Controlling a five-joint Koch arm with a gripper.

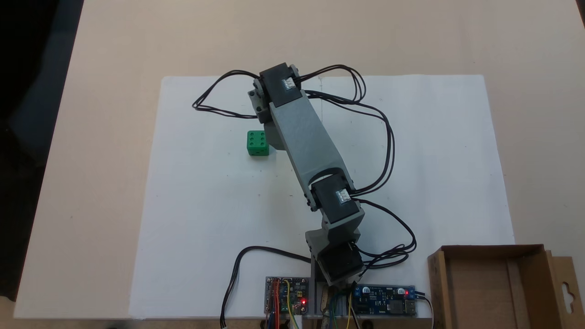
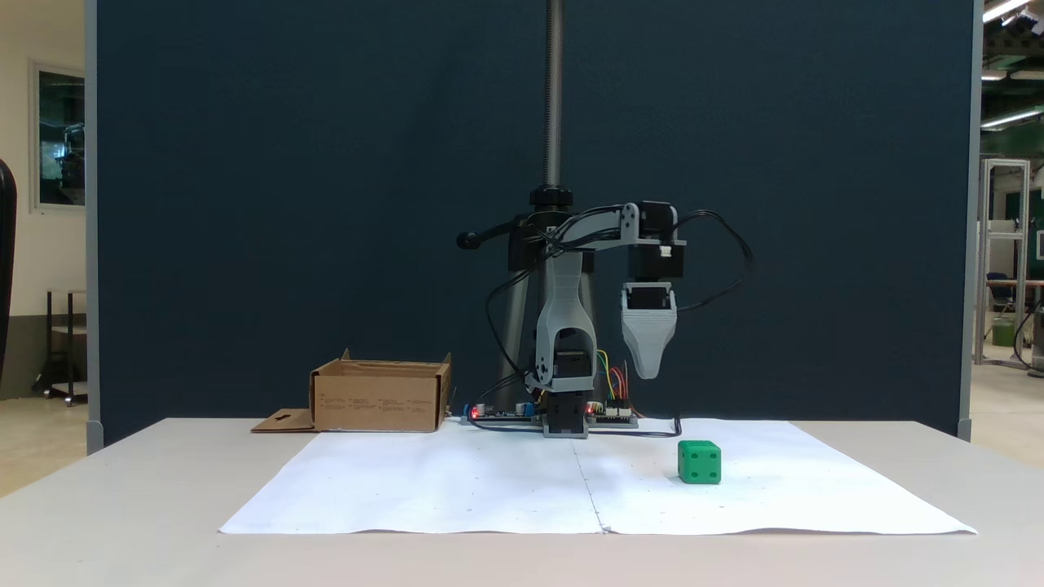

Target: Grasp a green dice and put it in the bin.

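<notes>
The green dice (image 1: 257, 143) rests on the white paper sheet with a six-pip face up, and shows low on the right in the front fixed view (image 2: 699, 462). My gripper (image 2: 648, 373) hangs well above the table, pointing straight down, a little left of and behind the dice in that view. It shows as a single grey tapered tip, so the jaws lie one behind the other and nothing is seen held. From above, the forearm (image 1: 304, 132) covers the gripper right beside the dice. The brown cardboard bin (image 1: 491, 250) sits by the arm's base (image 2: 379, 399).
A white paper sheet (image 1: 205, 219) covers the middle of the tan table. Two circuit boards (image 1: 287, 294) (image 1: 386, 299) with lit red LEDs flank the arm's base. Black cables (image 1: 388, 137) loop off the arm. A stand's pole (image 2: 555, 90) rises before a dark blue partition.
</notes>
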